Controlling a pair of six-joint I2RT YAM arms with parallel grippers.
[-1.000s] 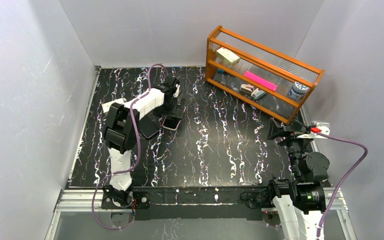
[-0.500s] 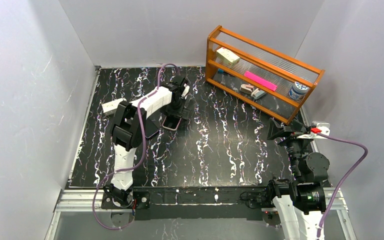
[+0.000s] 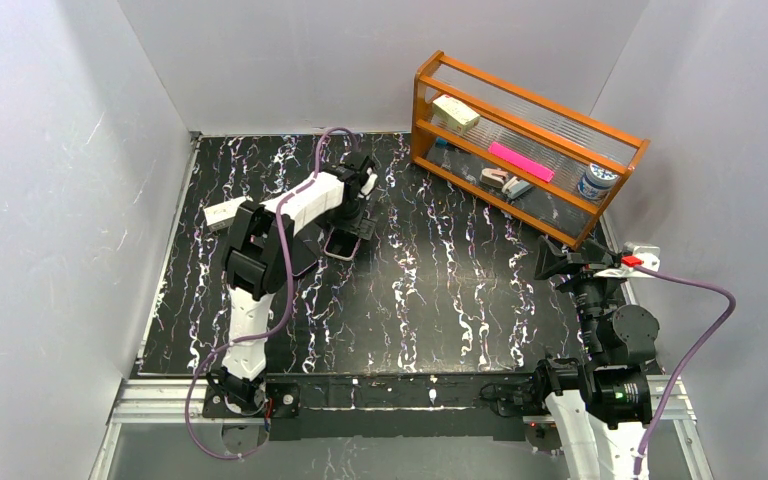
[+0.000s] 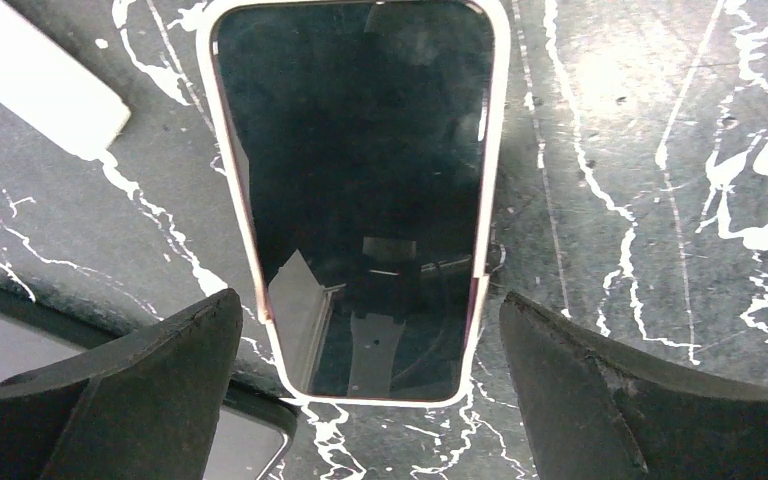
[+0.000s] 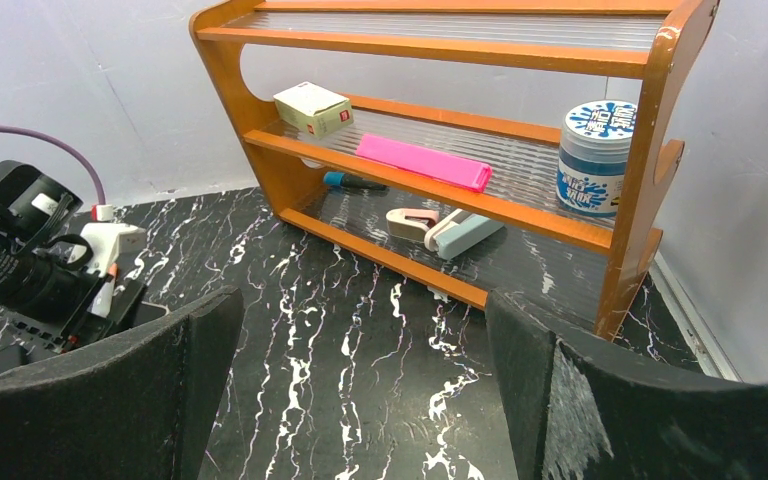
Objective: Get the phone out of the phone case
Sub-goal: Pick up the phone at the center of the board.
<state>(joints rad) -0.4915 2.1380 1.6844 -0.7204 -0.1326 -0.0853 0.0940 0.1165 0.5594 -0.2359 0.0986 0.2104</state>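
The phone [image 4: 355, 190], dark screen up, lies in a pale pink case [image 4: 228, 200] on the black marbled table; in the top view it shows just below the left wrist [image 3: 343, 244]. My left gripper [image 4: 370, 320] is open and hangs over the phone's near end, one finger on each side, neither touching the case. In the top view this gripper [image 3: 354, 218] is at the back left of the table. My right gripper [image 5: 365, 310] is open and empty, high at the right edge [image 3: 562, 262], far from the phone.
A second dark flat device [image 4: 235, 440] lies partly under the left finger, beside the phone [image 3: 300, 255]. A white block [image 4: 35, 75] lies further left [image 3: 224, 212]. A wooden shelf [image 3: 520, 150] with a box, pink item, stapler and jar stands back right.
My left arm has swung a little to the right and settled over the phone. It has barely moved in the last half second. The right arm has not moved.
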